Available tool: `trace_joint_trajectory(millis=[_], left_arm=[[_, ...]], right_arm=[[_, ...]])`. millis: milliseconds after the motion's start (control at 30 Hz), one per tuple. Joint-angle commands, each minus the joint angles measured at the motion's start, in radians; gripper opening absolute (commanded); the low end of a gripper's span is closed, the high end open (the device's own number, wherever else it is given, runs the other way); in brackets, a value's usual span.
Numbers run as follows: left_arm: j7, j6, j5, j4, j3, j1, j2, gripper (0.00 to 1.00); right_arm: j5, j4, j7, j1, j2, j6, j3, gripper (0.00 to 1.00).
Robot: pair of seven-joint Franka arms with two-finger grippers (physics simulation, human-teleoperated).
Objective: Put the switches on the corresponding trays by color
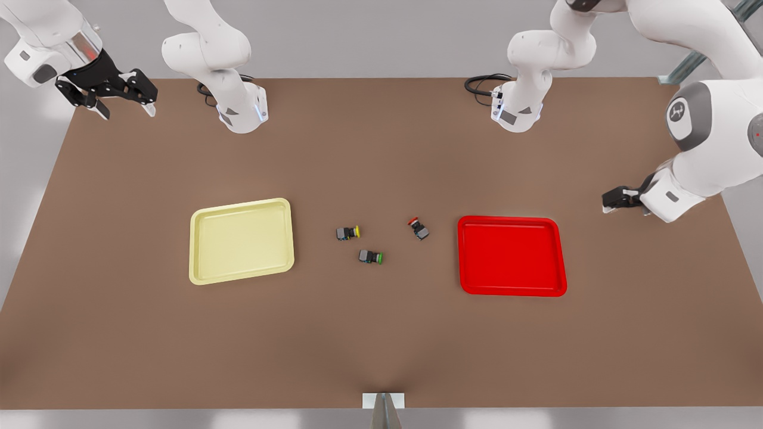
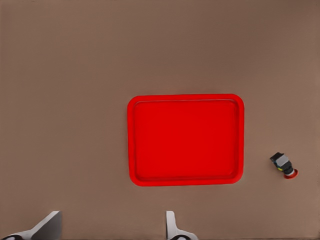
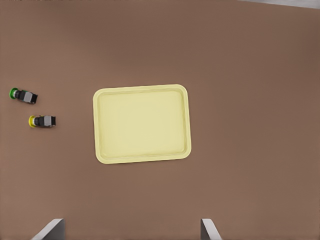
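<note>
Left wrist view shows the red tray (image 2: 185,139); right wrist view, the yellow tray (image 3: 142,123).

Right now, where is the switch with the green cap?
In the front view the green switch lies on the table between the two trays, just below and right of the yellow switch, nearer the yellow tray than the red tray.

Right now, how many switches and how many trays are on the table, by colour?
Switches: 3: yellow-capped switch, red-capped switch, green-capped switch, all lying on the table between the trays.
Trays: 2: yellow tray, red tray, neither holding a switch.
Total: 5.
</note>
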Motion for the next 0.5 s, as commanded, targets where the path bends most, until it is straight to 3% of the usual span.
trace_joint_trajectory(millis=[0,167,200,367,467], left_arm=[[0.000,0.000,0.001,0.000,0.000,0.010,0.000,1.00],[-0.017,-0.054,-0.011,0.037,-0.007,0.010,0.015,1.00],[-0.044,-0.043,-0.008,0.035,-0.023,0.010,0.009,1.00],[-0.654,0.238,-0.002,-0.229,-0.297,0.010,0.009,1.00],[-1.212,0.439,0.089,-0.302,-0.535,0.010,0.136,0.99]], right_arm=[[0.000,0.000,0.000,0.000,0.000,0.000,0.000,1.00],[0.080,0.005,0.002,0.014,0.032,0.025,0.015,1.00],[0.100,0.011,0.011,0.014,0.060,0.028,0.083,1.00],[0.106,0.057,-0.005,0.014,0.242,0.124,0.345,1.00],[0.107,0.054,-0.132,0.014,0.360,0.209,0.437,1.00]])
